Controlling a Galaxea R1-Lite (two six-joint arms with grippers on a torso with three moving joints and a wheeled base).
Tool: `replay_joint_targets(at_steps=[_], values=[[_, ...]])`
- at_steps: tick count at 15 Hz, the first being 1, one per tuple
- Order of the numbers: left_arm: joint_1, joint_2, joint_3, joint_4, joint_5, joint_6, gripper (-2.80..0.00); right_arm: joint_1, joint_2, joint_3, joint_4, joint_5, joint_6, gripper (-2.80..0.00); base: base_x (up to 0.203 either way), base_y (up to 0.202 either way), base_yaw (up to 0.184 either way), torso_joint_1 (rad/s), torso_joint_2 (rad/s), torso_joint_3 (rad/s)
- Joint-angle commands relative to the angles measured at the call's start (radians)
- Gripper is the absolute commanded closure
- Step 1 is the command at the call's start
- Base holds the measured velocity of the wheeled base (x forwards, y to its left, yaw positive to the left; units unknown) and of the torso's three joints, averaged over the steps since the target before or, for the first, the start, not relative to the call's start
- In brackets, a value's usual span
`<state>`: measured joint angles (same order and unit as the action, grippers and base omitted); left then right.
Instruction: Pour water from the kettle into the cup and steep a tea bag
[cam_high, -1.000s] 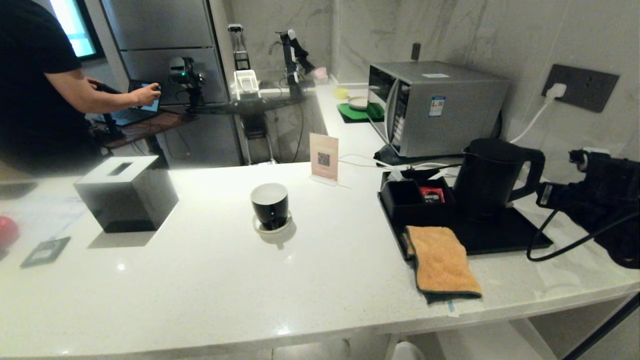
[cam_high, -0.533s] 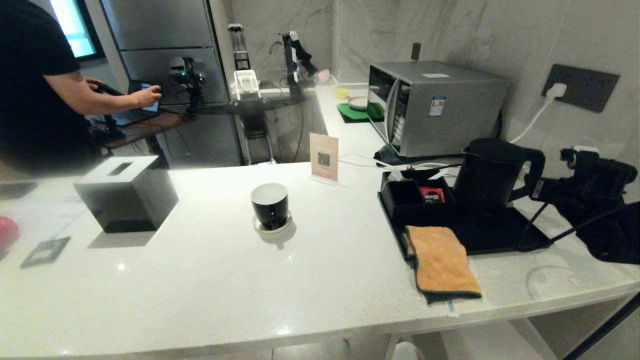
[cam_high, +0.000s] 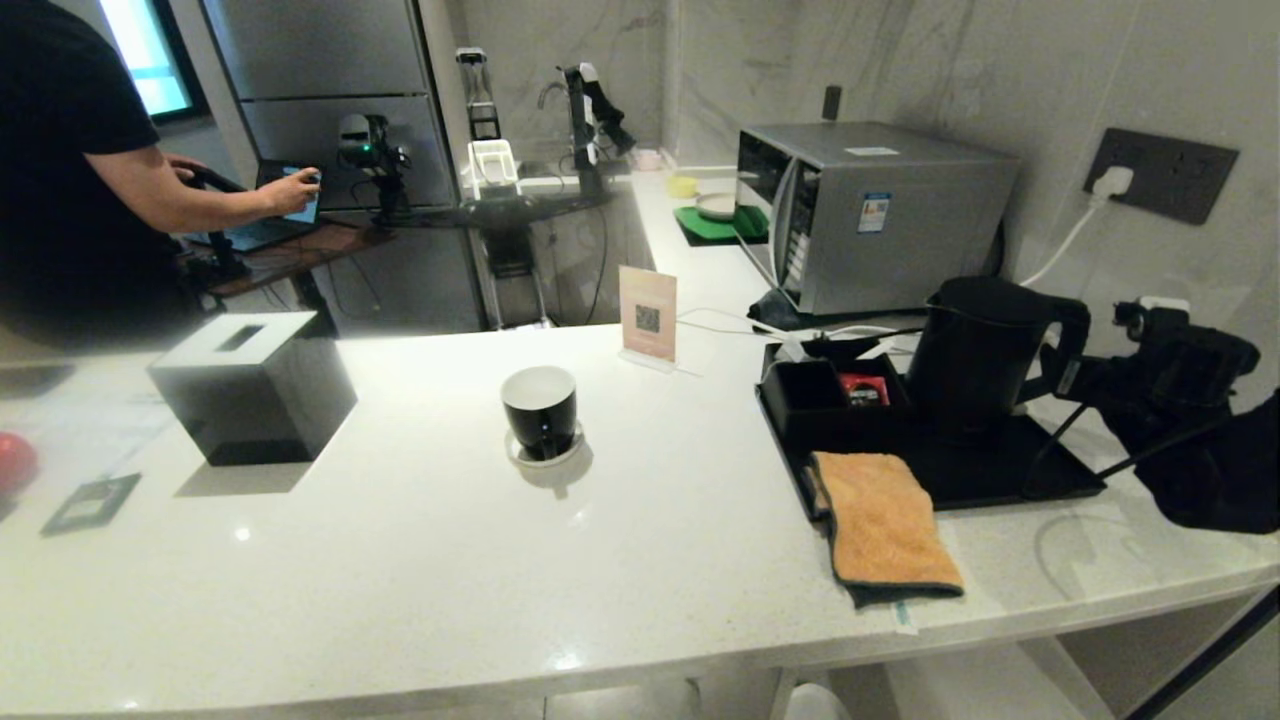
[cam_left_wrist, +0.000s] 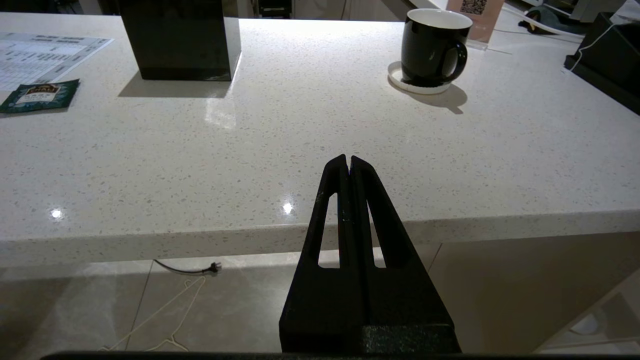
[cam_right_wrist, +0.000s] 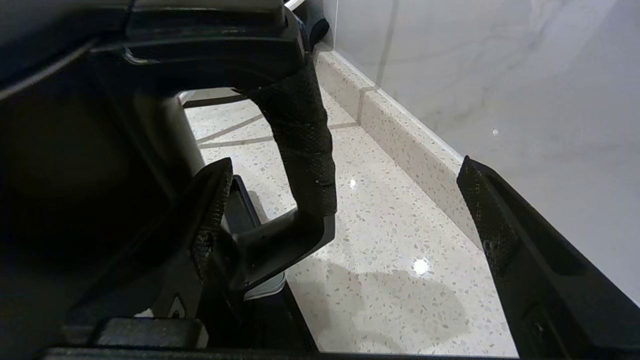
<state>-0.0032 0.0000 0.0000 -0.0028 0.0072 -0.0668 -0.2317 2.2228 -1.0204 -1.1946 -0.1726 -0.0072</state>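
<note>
- Nearest, low at the counter's front edge at about six o'clock, the left gripper (cam_left_wrist: 348, 161) hangs parked with its two fingers pressed flat together, holding nothing.
- On the white counter (cam_high: 420, 560) an orange cloth (cam_high: 882, 525) lies at about four o'clock, draped over the front rim of a black tray (cam_high: 1000, 470).
- At eight o'clock a green tea bag packet (cam_left_wrist: 40, 95) lies flat beside a printed sheet; a black tissue box (cam_high: 252, 385) stands just beyond it at ten o'clock.
- The cup (cam_high: 540, 410) stands upright on its small white saucer (cam_high: 522, 458) near the middle of the counter, about twelve o'clock, handle toward the front, well apart from the tray.
- The kettle (cam_high: 975, 355) stands upright on the tray at two o'clock, spout to the left and handle (cam_right_wrist: 305, 145) to the right. A small compartment box (cam_high: 830, 395) with a red packet sits just beside it on the tray.
- The right gripper (cam_right_wrist: 345, 210) is at the kettle's handle at three o'clock, fingers spread wide. One finger lies inside the loop and the other out by the wall, with the handle between them and a clear gap on the wall side.
- Behind the cup a small card sign (cam_high: 647, 315) stands upright; a silver microwave (cam_high: 870, 215) sits behind the tray at one o'clock.
- Farthest, at ten o'clock, a person (cam_high: 70, 180) in a black shirt reaches toward a screen.
</note>
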Motion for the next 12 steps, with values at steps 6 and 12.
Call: replay_joint_targets(at_steps=[6,12], values=[[0.0,0.001,0.0,0.0,0.0,-0.001,0.0,-0.025,0.024,-0.068,-0.015,-0.001,0.001,-2.8,0.0,0.0,0.0,0.0,0.0,0.0],[0.0,0.002,0.0,0.0,0.0,-0.001,0.0,-0.034,0.055,-0.119,-0.016,-0.001,0.007,-2.8,0.0,0.0,0.0,0.0,0.0,0.0]])
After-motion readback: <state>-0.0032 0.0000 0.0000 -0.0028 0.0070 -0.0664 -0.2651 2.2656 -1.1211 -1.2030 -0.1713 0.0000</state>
